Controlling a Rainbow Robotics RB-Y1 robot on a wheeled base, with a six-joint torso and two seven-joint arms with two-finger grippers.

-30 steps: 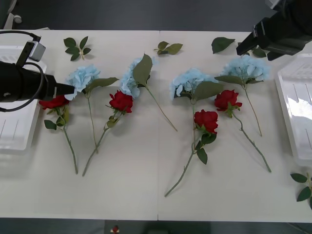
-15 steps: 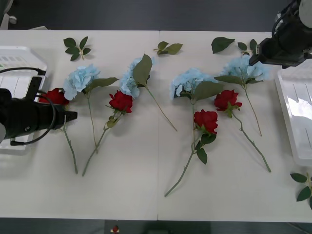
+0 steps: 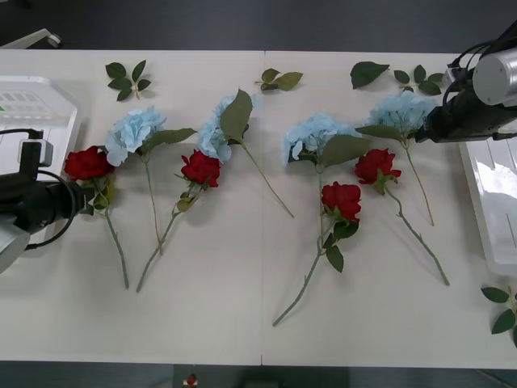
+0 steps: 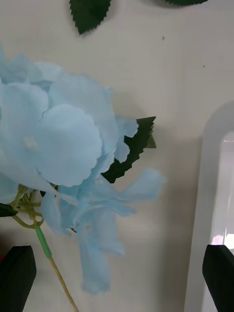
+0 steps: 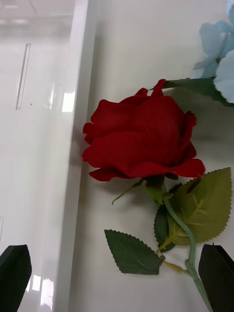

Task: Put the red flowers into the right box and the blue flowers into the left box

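In the front view, the left gripper (image 3: 81, 198) sits at the left edge beside the leftmost rose (image 3: 87, 163), while the right gripper (image 3: 428, 129) sits at the upper right by the rightmost blue flower (image 3: 404, 111). The wrist views add what that view hides: both pairs of fingers are spread wide and empty. The left box (image 5: 39, 146) lies just beside that rose (image 5: 141, 139); the right box (image 4: 209, 195) borders the blue flower (image 4: 63, 141). Half a second ago, both arms reached farther inward.
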